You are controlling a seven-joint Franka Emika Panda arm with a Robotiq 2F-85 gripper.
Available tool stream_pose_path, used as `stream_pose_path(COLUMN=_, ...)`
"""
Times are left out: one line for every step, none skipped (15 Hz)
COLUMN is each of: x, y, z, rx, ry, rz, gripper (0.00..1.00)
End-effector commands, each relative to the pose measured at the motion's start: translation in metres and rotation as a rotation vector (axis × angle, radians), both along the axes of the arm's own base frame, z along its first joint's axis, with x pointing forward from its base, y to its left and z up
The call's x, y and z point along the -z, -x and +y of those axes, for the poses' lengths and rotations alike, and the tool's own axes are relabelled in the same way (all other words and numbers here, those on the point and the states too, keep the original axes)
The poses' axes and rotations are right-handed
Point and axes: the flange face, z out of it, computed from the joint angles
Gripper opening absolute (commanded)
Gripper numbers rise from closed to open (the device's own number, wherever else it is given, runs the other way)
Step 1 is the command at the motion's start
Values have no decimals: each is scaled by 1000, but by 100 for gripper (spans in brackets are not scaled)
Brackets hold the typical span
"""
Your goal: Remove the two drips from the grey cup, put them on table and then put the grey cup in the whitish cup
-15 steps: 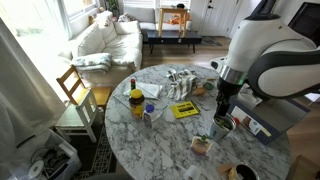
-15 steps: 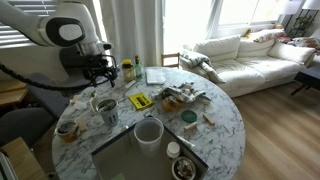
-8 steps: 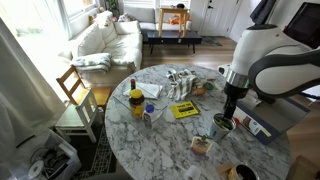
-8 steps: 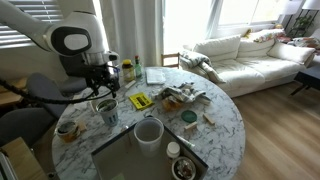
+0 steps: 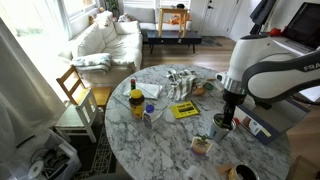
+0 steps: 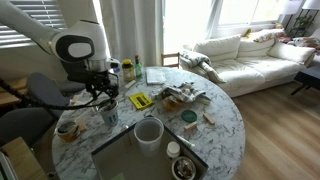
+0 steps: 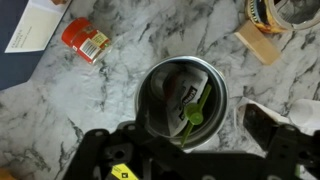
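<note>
Over the last second I have dropped lower, and my gripper (image 5: 225,112) now hangs just above the grey cup (image 5: 222,124) near the edge of the table (image 5: 160,135), where before it was well clear of it. My fingers (image 7: 280,145) are spread wide, one to each side of the cup's rim in the wrist view, gripping nothing. The cup has not moved: it stands upright near the yellow booklet (image 6: 140,101), with the packets (image 7: 183,95) inside it, a green tip showing among them.
</note>
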Motion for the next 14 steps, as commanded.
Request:
stream_pose_path(x=9, y=0, z=-3, rx=1, ry=-16, rz=17, gripper=73)
stream_pose_path(x=11, y=0, z=-3, rx=1, ry=-16, rz=19, gripper=61)
stream_pose_path(x=12, y=0, z=-3, rx=1, ry=-16, rz=21, gripper=53)
stream_pose_path(x=13, y=0, z=-2, rx=0, ry=-18, rz=23, gripper=44)
stream_pose_path(x=15, y=0, z=-2, rx=0, ry=-18, rz=24, gripper=37)
stream_pose_path(x=15, y=0, z=-2, rx=0, ry=-19, rz=25, gripper=29)
stream_pose_path(x=15, y=0, z=-2, rx=0, ry=-18, rz=26, gripper=22)
stream_pose_path(x=15, y=-1, z=-2, rx=0, ry=-18, rz=26, gripper=15)
stream_pose_path(x=16, y=-1, z=-2, rx=0, ry=-18, rz=26, gripper=6)
stream_pose_path(x=15, y=-1, z=-3, rx=0, ry=-17, rz=25, gripper=1)
stream_pose_path(x=14, y=-2, z=-3, rx=0, ry=-16, rz=23, gripper=0)
stream_pose_path(x=13, y=-2, z=-4, rx=1, ry=-15, rz=20, gripper=0)
stream_pose_path(x=11, y=-2, z=-4, rx=2, ry=-13, rz=18, gripper=0)
stream_pose_path(x=9, y=-2, z=-5, rx=3, ry=-9, rz=14, gripper=1)
